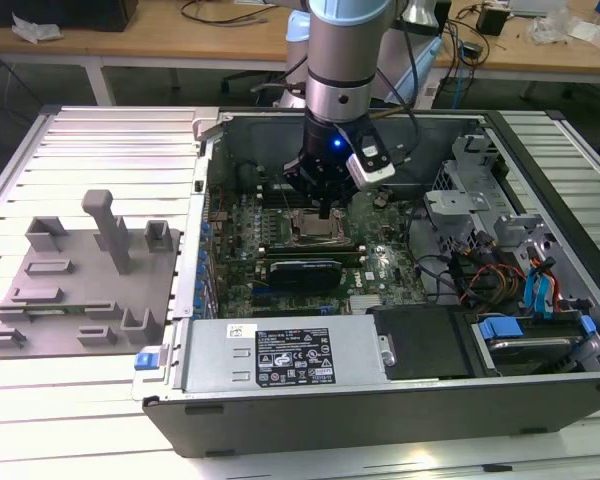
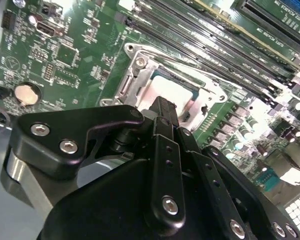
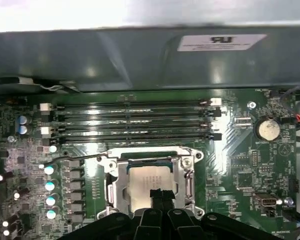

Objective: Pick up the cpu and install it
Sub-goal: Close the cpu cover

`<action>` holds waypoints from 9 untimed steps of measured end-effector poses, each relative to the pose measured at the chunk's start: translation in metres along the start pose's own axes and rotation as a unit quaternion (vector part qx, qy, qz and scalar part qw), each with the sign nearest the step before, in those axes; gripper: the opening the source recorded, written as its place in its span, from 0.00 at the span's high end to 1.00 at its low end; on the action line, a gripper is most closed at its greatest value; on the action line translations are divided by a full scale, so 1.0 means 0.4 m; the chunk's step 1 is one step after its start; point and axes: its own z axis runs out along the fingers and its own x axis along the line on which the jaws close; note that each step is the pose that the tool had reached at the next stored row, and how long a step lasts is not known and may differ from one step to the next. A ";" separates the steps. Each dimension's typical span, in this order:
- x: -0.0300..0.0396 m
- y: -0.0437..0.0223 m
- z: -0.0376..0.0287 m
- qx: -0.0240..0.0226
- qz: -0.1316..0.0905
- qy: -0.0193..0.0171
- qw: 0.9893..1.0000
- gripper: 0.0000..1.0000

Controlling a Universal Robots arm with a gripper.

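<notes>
As the exterior view shows it, arm: the silver-and-grey robot arm comes down from above into the open dark grey computer case (image 1: 400,410), which lies flat on the white slatted table (image 1: 80,420).
Gripper: the black gripper (image 1: 325,210) hangs directly over the processor socket, low above the green motherboard (image 1: 385,270).
Gripper state: in both wrist views the two black fingers (image 2: 165,150) run together to one narrow tip (jaws clenched, nothing between them) (image 3: 161,195).
Cpu: the small flat square cpu (image 3: 142,180) with its pale silver-grey metal top lies flat inside the socket, ringed by the square bright metal socket frame (image 3: 115,185).
Tip to cpu: the joined tip sits over the middle of the cpu (image 2: 155,90); whether it touches the metal top cannot be told.
Memory slots: four long black slots (image 3: 135,120) run side by side just beside the socket frame (image 2: 135,75).
Coin cell: a round silver battery (image 3: 266,129) sits on the motherboard, well apart from the socket.
Peg plate: a large grey plastic plate with upright pegs (image 1: 80,290) rests on the table outside the case, at the exterior view's left.
</notes>
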 end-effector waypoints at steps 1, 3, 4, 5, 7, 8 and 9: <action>0.004 0.000 0.000 0.000 -0.001 0.000 1.000 0.89; 0.013 -0.001 0.000 0.000 -0.002 0.000 1.000 0.89; 0.017 -0.001 0.000 0.000 -0.003 0.000 1.000 0.89; 0.021 -0.001 0.000 0.000 -0.003 0.000 1.000 0.89; 0.027 -0.001 0.001 0.000 -0.004 0.000 1.000 0.89; 0.030 -0.001 0.003 0.000 -0.004 0.000 1.000 0.89; 0.031 -0.001 0.005 0.000 -0.005 0.000 1.000 0.89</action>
